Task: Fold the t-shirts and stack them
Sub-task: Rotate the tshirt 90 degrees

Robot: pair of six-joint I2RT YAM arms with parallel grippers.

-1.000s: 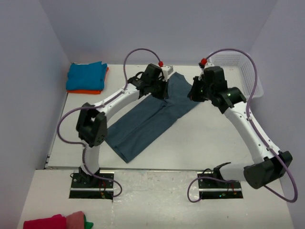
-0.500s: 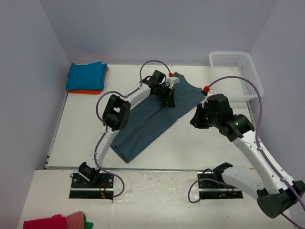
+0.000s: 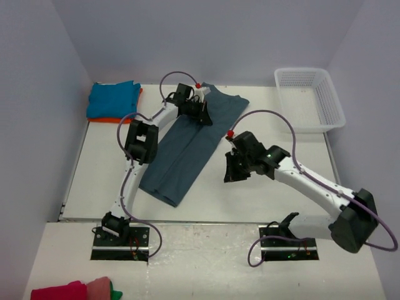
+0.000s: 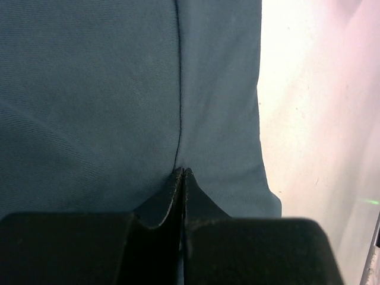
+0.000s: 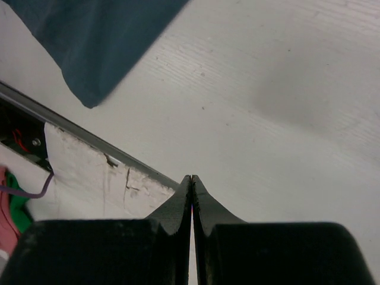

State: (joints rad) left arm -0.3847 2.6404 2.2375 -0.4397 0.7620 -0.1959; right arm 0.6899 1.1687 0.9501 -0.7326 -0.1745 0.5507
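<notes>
At the worktop's (image 3: 250, 200) far-left corner we see the turquoise t-shirt (image 3: 112, 99) folded on the orange t-shirt (image 3: 115, 119). The slate-blue t-shirt (image 3: 178, 159) lies left of centre as a long strip. It runs diagonally from near-left towards the middle of the far edge. The left jaws are closed, tips on its far end. The right jaws, closed and empty, hover over bare worktop beside it.

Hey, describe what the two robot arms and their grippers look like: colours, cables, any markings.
Both the left arm and the right arm have white links joined by bulky black housings. A thin purple cable loops along each, and a small red cap sits near each wrist. The left gripper and right gripper are matte black, tapering to thin tips. No printed markings are visible.
</notes>
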